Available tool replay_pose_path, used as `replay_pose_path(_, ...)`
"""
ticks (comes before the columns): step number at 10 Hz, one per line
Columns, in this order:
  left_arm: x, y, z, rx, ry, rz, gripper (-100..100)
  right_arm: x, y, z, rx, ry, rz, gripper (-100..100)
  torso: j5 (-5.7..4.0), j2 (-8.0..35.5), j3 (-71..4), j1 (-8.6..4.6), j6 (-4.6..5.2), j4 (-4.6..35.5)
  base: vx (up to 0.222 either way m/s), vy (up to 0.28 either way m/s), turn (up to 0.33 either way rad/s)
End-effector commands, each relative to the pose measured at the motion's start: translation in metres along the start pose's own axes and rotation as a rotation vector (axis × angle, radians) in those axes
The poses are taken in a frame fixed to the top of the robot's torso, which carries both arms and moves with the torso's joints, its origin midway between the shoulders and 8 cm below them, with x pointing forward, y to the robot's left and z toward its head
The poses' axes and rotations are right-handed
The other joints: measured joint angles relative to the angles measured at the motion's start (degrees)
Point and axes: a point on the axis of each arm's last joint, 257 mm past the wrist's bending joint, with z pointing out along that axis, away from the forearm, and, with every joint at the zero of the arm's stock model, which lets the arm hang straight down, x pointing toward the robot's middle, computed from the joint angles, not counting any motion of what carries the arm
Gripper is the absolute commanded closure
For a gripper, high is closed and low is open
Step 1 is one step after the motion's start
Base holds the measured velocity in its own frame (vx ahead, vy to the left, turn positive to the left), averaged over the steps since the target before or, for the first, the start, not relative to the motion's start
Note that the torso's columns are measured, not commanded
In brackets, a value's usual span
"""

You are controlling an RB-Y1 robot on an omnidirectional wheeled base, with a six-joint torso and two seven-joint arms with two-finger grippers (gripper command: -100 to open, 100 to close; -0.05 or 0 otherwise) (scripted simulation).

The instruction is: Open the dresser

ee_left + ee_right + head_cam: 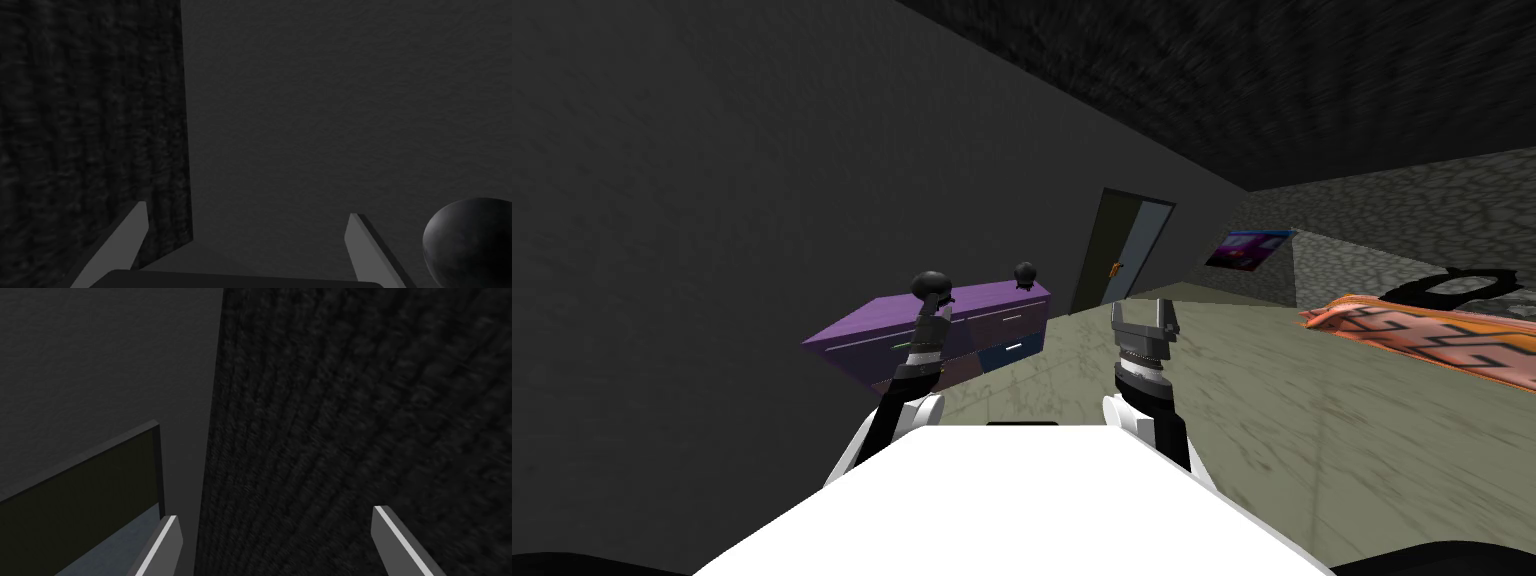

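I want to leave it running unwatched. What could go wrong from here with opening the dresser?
1. The left gripper, open, points at the wall with a black ball close beside it. Swinging down toward the dresser could knock the ball.
2. The drawer handles are thin and the dresser lies ahead to the left, so a grasp may miss or slip.
3. The right gripper, open, points upward, away from the drawers, and may not help.

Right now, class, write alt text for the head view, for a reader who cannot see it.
A low purple dresser stands against a dark grey wall, ahead and left. Both raised and open, the left gripper shows against it and the right gripper stands clear.
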Motion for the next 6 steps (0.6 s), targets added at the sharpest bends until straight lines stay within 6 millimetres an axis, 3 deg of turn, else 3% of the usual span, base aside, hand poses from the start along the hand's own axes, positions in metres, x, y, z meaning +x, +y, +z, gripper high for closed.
replay_pose_path(1, 0.0, 0.0, 0.0, 0.0, 0.0, 0.0, 0, 0.0, 0.0, 0.0, 0.0, 0.0, 0.0, 0, 0.0, 2.3, -4.7, 0.0, 0.0, 2.3, 0.0, 0.0, 0.0)
replay_pose_path(6, 0.0, -0.0001, 0.0, 0.0, 0.0, 0.0, 0, 0.0, 0.0001, 0.0, 0.0, 0.0, 0.0, 0, 0.0, 22.7, -45.4, 0.0, 0.0, 22.7, 0.0, 0.0, 0.0)
